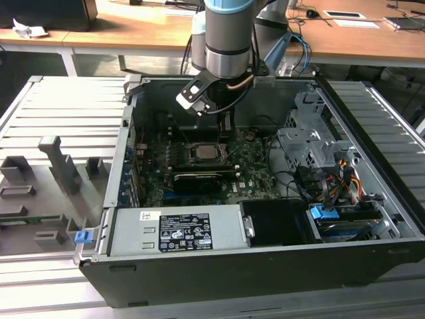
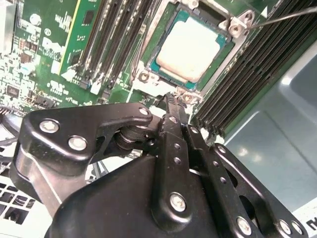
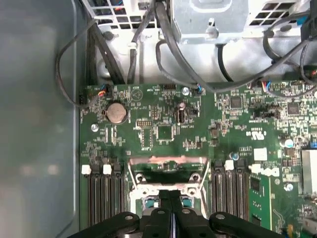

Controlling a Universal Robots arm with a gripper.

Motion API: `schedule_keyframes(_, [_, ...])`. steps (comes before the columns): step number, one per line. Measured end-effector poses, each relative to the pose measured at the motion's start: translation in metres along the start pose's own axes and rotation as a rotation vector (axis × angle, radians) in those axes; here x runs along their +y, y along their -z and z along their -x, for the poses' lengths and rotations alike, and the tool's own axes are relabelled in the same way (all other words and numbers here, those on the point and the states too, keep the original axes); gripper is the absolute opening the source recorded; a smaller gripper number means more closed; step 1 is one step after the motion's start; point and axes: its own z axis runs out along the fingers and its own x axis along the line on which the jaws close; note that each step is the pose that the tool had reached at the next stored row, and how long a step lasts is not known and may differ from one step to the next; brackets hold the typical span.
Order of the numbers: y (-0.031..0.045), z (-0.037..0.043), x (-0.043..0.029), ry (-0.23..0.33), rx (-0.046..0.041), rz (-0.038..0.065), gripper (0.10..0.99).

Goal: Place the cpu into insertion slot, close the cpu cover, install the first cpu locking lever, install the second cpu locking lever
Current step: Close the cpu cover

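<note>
Both fingers [image 2: 173,134] pressed together, near the cpu [image 2: 190,49]

The arm [image 1: 229,40], at the upper middle of the exterior view, is a silver-grey cylinder with a pale blue band above and a black ring below. A coppery cable [image 1: 240,82] loops beneath it (beside a small black-and-white box [image 1: 192,98]). In the second wrist view the claw [image 2: 171,101] is matte black linkage bars dotted with silver screws [image 2: 177,202].
</note>
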Motion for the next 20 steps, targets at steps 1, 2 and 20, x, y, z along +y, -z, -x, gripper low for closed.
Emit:
schedule_keyframes(1, [-0.0002,-0.0001,0.0029,0.000,-0.0001,0.000,0.106])
schedule_keyframes(2, [-0.0003,-0.0001,0.0046,0.000,-0.0001,-0.001,0.106])
schedule_keyframes(20, [0.0305,-0.0014,0.0246,0.000,-0.0002,-0.001,0.106])
